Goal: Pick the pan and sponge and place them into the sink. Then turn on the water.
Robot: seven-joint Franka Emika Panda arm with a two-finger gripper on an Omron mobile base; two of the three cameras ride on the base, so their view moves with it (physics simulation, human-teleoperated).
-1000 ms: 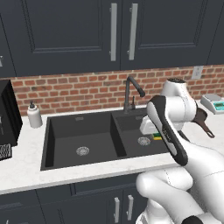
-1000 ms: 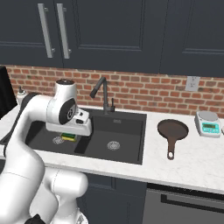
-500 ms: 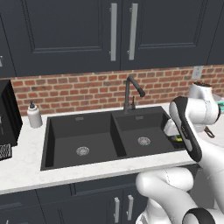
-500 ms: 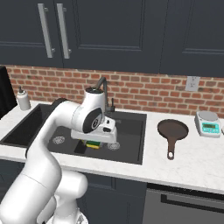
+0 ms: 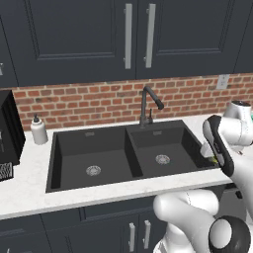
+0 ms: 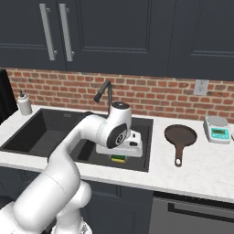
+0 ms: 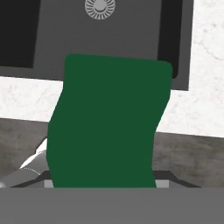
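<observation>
Hand view: the claw [image 7: 103, 186] grips the sponge [image 7: 107, 127], whose green face blocks most of the frame and hides both fingertips. Beyond the sponge lie the front rim of the black sink [image 7: 52, 48], the silver drain [image 7: 100, 6] of the right basin, and a strip of white table [image 7: 197, 100].

In the right base view the claw [image 6: 119, 155] hangs over the sink's [image 6: 145, 151] front right corner, with a sliver of sponge [image 6: 119, 159] showing green and yellow beneath it.

The risk, as I judge it, is letting go here: the sponge sits near the front rim rather than over the middle of the basin, so it could catch the edge and land on the table or tumble off the front toward the floor. A loose hold could also let it slip early.

The pan [image 6: 180, 137] waits on the table [image 6: 201, 164] well to the right of the claw, its handle pointing toward the front edge. The gooseneck faucet [image 6: 103, 92] stands behind the claw; no stream falls from it.

In the left base view the arm covers the claw, leaving just a speck of sponge [image 5: 213, 160], and the pan is hidden.
</observation>
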